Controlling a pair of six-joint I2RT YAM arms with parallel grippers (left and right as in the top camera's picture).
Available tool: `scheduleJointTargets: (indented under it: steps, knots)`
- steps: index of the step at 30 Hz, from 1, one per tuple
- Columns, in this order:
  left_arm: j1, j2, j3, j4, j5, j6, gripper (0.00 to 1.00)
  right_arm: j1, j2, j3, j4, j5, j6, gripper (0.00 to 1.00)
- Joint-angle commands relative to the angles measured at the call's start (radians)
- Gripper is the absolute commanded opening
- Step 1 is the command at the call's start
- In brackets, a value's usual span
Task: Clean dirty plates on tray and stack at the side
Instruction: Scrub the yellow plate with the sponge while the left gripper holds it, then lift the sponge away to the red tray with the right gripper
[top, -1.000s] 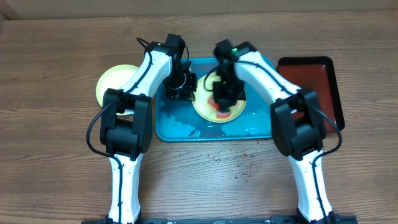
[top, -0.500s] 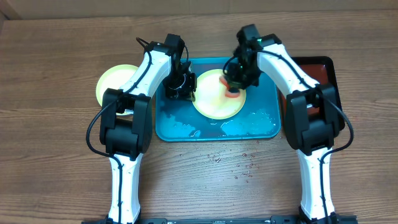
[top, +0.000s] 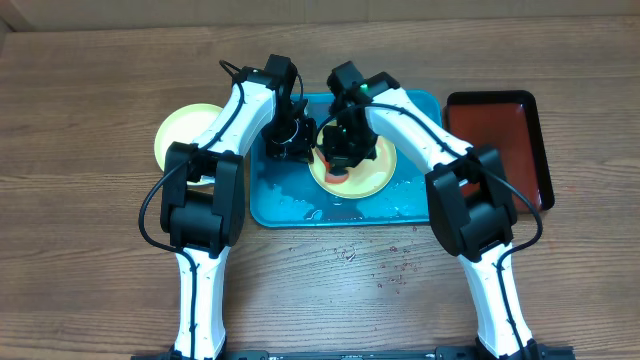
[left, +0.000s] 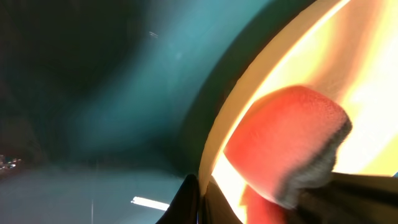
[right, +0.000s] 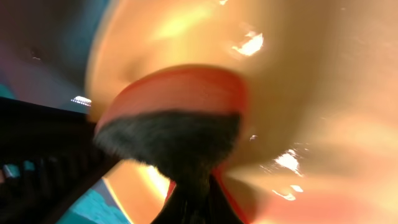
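Observation:
A pale yellow plate (top: 372, 178) lies on the wet teal tray (top: 285, 205). My left gripper (top: 300, 140) is shut on the plate's left rim; in the left wrist view its two dark fingertips pinch the plate's edge (left: 208, 155) at the gripper (left: 200, 186). My right gripper (top: 342, 152) is shut on a red sponge (top: 335, 172) with a dark scrubbing side, and presses it on the left part of the plate. The sponge (right: 180, 99) fills the right wrist view above the gripper (right: 196, 193), against the glossy plate (right: 305, 93). The sponge (left: 286, 149) also shows in the left wrist view.
A second pale yellow-green plate (top: 180, 135) sits on the wooden table left of the tray, partly under the left arm. A dark red tray (top: 500, 130) with a black rim lies to the right. Small red spatters (top: 395, 272) dot the table in front of the tray.
The right gripper with the sponge swept from the plate's middle to its back right edge, then back across to the left part. The left gripper stayed on the rim.

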Motion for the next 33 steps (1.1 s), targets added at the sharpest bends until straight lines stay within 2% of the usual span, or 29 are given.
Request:
scheduleJointTargets:
  steps: [1,7,15,19,22,26,29,33]
  knots:
    - [0.000,0.007,-0.003,-0.002,0.003,0.020,0.04,-0.062,0.017,0.011,-0.039,0.003,0.019,0.04]
    - [0.000,0.007,-0.003,-0.002,0.003,0.020,0.04,-0.163,0.017,0.011,-0.100,0.003,0.011,0.04]
    - [0.000,0.007,-0.003,0.005,0.001,0.027,0.04,-0.241,0.017,0.012,-0.006,-0.002,0.002,0.04]
    - [-0.001,0.007,-0.003,0.021,0.002,0.046,0.05,-0.240,0.016,0.017,0.023,-0.152,-0.104,0.04]
    - [-0.002,0.007,-0.003,0.029,0.001,0.058,0.16,-0.239,0.000,0.045,0.024,-0.211,-0.110,0.04]
    - [-0.006,0.007,-0.003,0.029,0.001,0.058,0.38,-0.253,-0.077,0.100,-0.003,-0.237,-0.111,0.04]
    - [-0.014,0.007,-0.003,0.038,0.001,0.058,0.41,-0.278,-0.160,0.142,-0.033,-0.231,-0.117,0.04]
    - [-0.036,0.007,-0.005,0.063,0.001,0.056,0.39,-0.336,-0.298,0.156,-0.058,-0.148,-0.117,0.04]
